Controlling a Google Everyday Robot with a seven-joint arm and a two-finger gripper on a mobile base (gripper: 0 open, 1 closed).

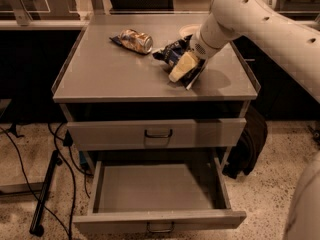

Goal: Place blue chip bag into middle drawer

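Note:
The blue chip bag (169,53), crumpled dark navy foil, lies on the grey cabinet top (115,74), right of centre. My gripper (183,70) comes down from the white arm at the upper right and sits on the bag's right end, touching it. The middle drawer (159,220) is pulled out wide below, and its inside shows nothing in it. Its loop handle is at the front edge.
A gold-brown crumpled wrapper (134,40) lies left of the bag. A white bowl (188,30) is partly hidden behind the arm. The upper drawer (157,133) is shut. Black cables and a stand (45,194) lie on the floor left; a dark bag (247,144) leans at the right.

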